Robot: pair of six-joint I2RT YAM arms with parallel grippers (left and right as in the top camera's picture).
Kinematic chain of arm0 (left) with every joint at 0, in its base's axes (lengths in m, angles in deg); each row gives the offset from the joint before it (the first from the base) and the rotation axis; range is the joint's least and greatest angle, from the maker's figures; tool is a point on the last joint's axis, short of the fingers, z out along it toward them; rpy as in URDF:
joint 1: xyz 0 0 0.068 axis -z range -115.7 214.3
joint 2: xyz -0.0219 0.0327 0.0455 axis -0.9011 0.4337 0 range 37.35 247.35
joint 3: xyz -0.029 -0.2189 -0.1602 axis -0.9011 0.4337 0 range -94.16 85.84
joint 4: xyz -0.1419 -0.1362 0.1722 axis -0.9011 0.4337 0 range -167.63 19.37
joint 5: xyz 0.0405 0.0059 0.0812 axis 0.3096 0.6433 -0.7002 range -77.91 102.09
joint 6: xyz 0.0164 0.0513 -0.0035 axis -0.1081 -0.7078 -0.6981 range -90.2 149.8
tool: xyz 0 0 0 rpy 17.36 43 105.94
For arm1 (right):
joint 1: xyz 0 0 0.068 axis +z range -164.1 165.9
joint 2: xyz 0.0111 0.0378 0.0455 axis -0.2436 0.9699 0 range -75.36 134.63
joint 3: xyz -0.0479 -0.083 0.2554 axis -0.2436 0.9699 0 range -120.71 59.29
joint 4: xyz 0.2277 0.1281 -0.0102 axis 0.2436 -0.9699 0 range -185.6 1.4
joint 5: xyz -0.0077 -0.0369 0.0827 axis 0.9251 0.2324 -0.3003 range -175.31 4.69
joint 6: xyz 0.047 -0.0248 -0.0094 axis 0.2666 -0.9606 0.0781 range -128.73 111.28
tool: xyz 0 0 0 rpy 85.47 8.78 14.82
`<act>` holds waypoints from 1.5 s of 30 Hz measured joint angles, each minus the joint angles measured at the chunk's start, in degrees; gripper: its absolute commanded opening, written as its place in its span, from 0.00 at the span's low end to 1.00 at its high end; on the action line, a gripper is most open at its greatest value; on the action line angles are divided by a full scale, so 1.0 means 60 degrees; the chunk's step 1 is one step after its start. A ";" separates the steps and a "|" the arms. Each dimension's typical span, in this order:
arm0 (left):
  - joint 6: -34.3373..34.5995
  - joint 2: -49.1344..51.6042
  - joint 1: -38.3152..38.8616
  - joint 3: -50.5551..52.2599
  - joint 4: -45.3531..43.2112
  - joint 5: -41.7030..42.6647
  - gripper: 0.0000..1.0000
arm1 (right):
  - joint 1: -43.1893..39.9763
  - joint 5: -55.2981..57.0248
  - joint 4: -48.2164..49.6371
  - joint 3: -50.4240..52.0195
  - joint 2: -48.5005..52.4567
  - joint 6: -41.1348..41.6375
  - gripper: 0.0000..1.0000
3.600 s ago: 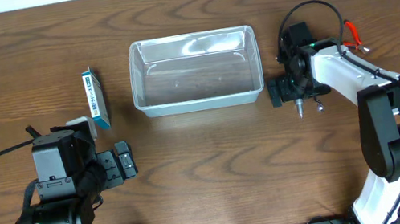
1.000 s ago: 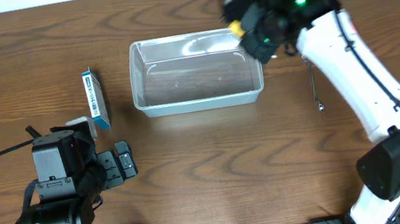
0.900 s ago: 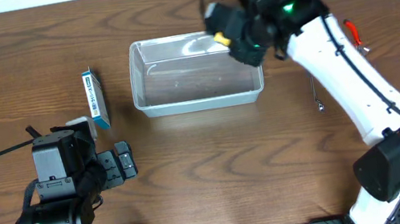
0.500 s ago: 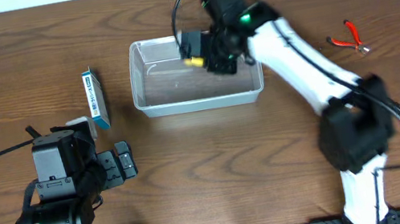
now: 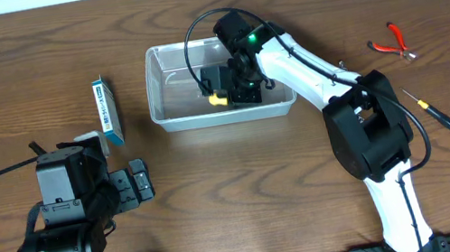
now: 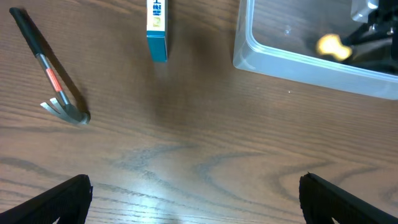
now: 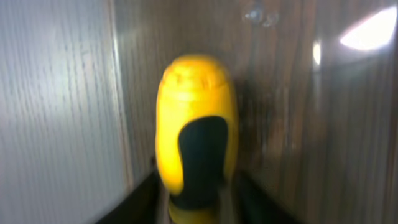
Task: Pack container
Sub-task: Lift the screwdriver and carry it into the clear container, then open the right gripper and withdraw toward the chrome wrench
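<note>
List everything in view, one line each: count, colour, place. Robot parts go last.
container: one, clear plastic, table centre, far side
yellow-handled tool: one, yellow and black, inside the container, between the right gripper's fingers
box: one, blue and white, left of the container
pliers: one, red handles, far right of the table
screwdriver: one, black handle, right side, nearer than the pliers
hammer: one, black handle with a red band, seen whole only in the left wrist view, left of the box
table: one, brown wood, under everything
left gripper: one, black, open, above bare table
right gripper: one, black, reaching into the container; grip unclear
</note>
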 measured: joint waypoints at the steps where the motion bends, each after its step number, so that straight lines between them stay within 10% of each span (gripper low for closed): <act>1: 0.0000 0.0000 0.0000 0.0000 0.0004 0.0000 0.98 | 0.0004 -0.0015 0.0015 -0.0007 0.0000 -0.0018 0.61; 4: 0.0000 0.0000 0.0000 0.0000 0.0004 0.0000 0.98 | 0.0000 -0.0004 0.0026 -0.0007 0.0000 0.0004 0.83; 15: 0.0000 0.0000 0.0000 0.0000 0.0011 0.0000 0.98 | -0.0131 0.0412 -0.0641 -0.1526 -0.0135 0.1738 0.99; 28: 0.0000 0.0000 0.0000 0.0000 0.0076 0.0000 0.98 | -0.3537 0.2769 -0.5158 -0.4018 -0.2943 0.8965 0.99; 45: 0.0000 0.0000 0.0000 0.0000 0.0091 0.0000 0.98 | -0.4601 0.3005 -0.0849 0.2419 -0.2568 0.9952 0.99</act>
